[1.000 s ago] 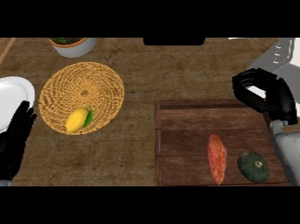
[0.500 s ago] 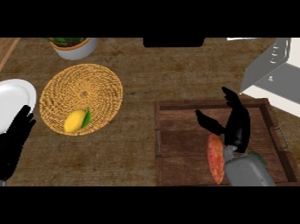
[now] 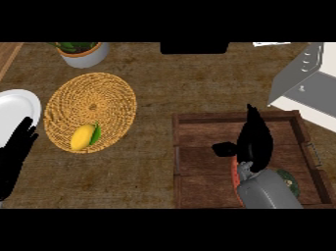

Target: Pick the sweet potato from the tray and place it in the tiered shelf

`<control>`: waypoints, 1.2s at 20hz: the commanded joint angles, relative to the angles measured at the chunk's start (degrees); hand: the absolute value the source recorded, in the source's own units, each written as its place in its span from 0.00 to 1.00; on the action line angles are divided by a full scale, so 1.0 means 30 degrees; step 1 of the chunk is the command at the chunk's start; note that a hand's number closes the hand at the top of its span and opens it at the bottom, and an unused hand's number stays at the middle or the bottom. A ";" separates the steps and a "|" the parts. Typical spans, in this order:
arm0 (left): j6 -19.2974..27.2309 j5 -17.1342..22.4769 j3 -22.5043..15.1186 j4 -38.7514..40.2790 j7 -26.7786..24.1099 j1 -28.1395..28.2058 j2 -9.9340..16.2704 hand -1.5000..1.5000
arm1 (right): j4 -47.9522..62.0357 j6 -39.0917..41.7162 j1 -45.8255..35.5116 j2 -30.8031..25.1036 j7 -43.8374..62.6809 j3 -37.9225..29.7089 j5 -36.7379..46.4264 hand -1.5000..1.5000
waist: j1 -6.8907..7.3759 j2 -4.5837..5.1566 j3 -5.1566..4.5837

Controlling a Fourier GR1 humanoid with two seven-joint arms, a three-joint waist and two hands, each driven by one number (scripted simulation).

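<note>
Orange skin of the sweet potato is showing only as a thin strip at the left of my right wrist; most of it is lying hidden under the right hand and forearm, inside the wooden tray. I am judging it as a stiff, fairly solid root with dry, rough skin, not fragile and not very slippery, so I am planning to take it across the thick middle, fingers on one long side and thumb on the other.

Right now the right hand is hanging over the tray with the fingers stretched out toward the far wall and the thumb sticking to the left; it is not closing on anything, and the potato is lying below and behind the fingers, near the palm. Whether the palm is touching it I cannot tell.

Beside the wrist a dark green vegetable is peeking out. The tiered shelf is standing at the upper right. My left hand is resting open at the lower left edge, beside a white plate.
</note>
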 commanded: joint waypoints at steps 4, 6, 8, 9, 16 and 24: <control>-0.0089 -0.0281 -0.0157 0.0183 -0.0258 -0.0157 -0.0190 0.50 | -0.0436 0.9114 -0.0745 0.1008 0.5348 0.1278 -0.1113 0.00 | 0.0284 0.0105 0.0053; -0.0067 0.0099 0.0141 -0.0181 0.0195 -0.0365 -0.0120 0.50 | -0.0415 1.0963 -0.0877 0.1047 0.5870 0.1280 -0.1694 0.00 | 0.0407 0.0099 0.0092; -0.0311 -0.0087 0.0026 0.0464 -0.0229 -0.0417 -0.0331 0.50 | -0.1111 1.2399 -0.1372 0.1223 0.6740 0.0986 -0.2054 0.00 | 0.0223 0.0147 0.0104; -0.0266 -0.0190 -0.0086 0.0475 -0.0120 -0.0454 -0.0349 0.50 | -0.1508 1.3281 -0.1562 0.1052 0.7041 0.1169 -0.1992 0.00 | 0.0132 0.0094 0.0091; -0.0434 -0.0211 0.0270 0.0804 -0.0374 -0.0663 -0.0425 0.50 | -0.2051 1.5608 -0.0608 0.0656 0.7570 0.0575 -0.2746 0.00 | 0.0100 0.0145 0.0131; -0.0578 -0.0316 0.0370 0.0420 0.0031 -0.0667 -0.0415 0.50 | -0.2037 1.6469 0.0072 -0.0240 0.6910 -0.0803 -0.2667 0.00 | 0.0298 0.0204 0.0172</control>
